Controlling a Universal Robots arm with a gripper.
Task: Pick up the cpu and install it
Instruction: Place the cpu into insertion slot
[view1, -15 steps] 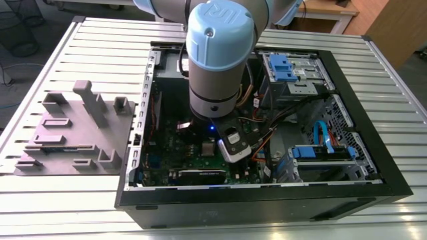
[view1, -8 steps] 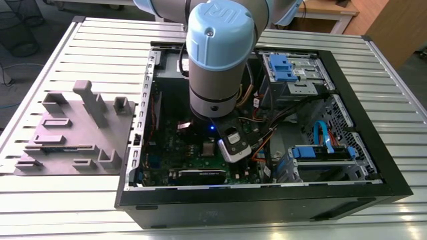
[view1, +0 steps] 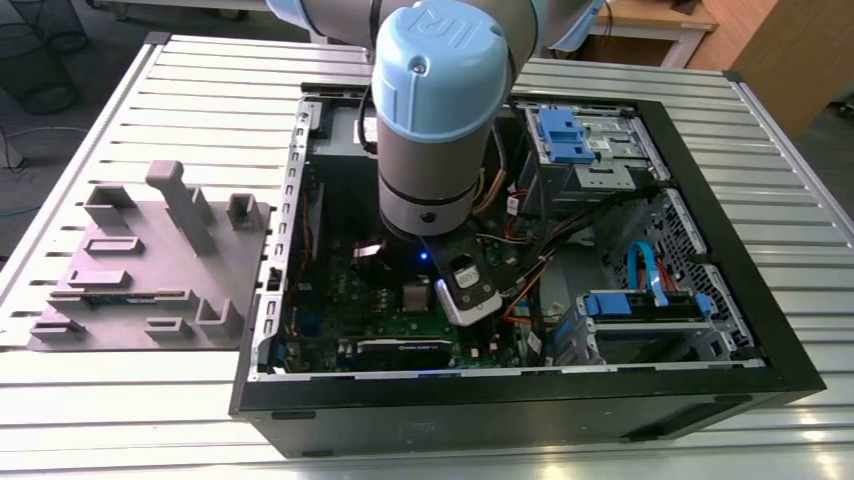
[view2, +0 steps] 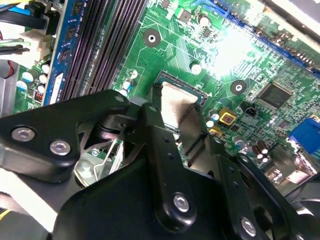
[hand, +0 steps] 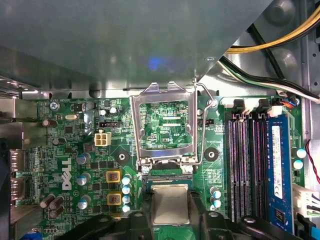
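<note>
The cpu (hand: 171, 204), a small square chip with a silvery top, sits between the fingers of my gripper (hand: 171, 212), which is shut on its two sides. In the second wrist view the cpu (view2: 176, 100) is low over the socket (view2: 167, 76) on the green motherboard (view2: 210, 45); I cannot tell whether it rests in it. Two black fingers flank opposite edges of the chip. The socket's metal frame (hand: 162, 95) stands flipped open just beyond the chip, its lever (hand: 202, 125) raised. In the exterior view the arm (view1: 430, 120) reaches down into the open computer case (view1: 721, 330).
A grey moulded tray (view1: 147, 260) lies on the slatted table at the exterior view's left. Memory slots (hand: 247, 165) and a blue memory stick (hand: 279, 170) run beside the socket. Loose cables (hand: 270, 40) and blue drive brackets (view1: 567, 135) crowd the case.
</note>
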